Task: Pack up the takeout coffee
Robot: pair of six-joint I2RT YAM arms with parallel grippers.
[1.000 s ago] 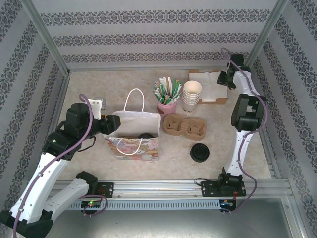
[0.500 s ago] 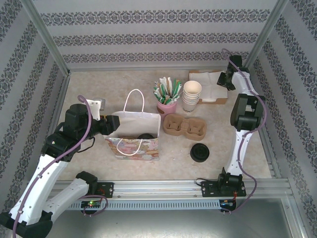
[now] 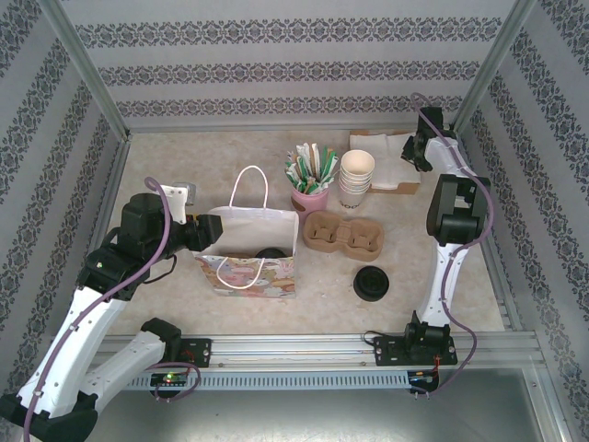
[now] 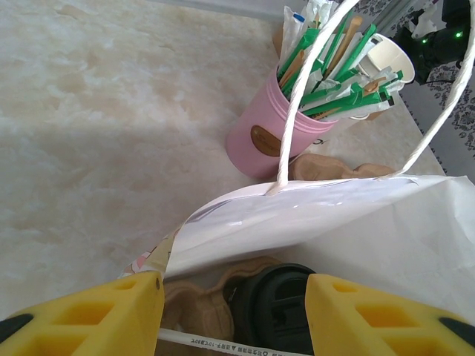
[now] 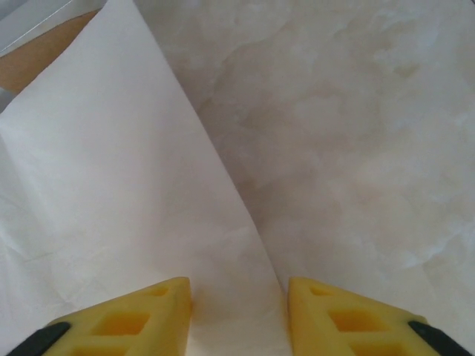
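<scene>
At the left, the left gripper (image 3: 210, 230) is being held at the left end of the paper bag (image 3: 262, 226). Its jaws are being kept spread across the bag's open mouth. Whether the fingers (image 4: 96, 311) are touching the paper cannot be told.

The takeout coffee (image 4: 273, 304) is being kept inside the bag, in a brown carrier (image 4: 197, 304). Only its black lid is being shown, the cup itself being hidden by the bag's wall.

To the right of the bag, a pink holder (image 3: 310, 198) of green-wrapped sticks, a stack of cups (image 3: 357, 178), a two-cup tray (image 3: 343, 235) and loose black lids (image 3: 371, 283) are being seen on the table (image 3: 184, 157).

At the far right, the right gripper (image 5: 236, 293) is being held low over a white napkin (image 5: 111, 185). Its jaws are apart, with the sheet's edge running between them, and its fingers are being cut off by the bottom of the wrist view.
</scene>
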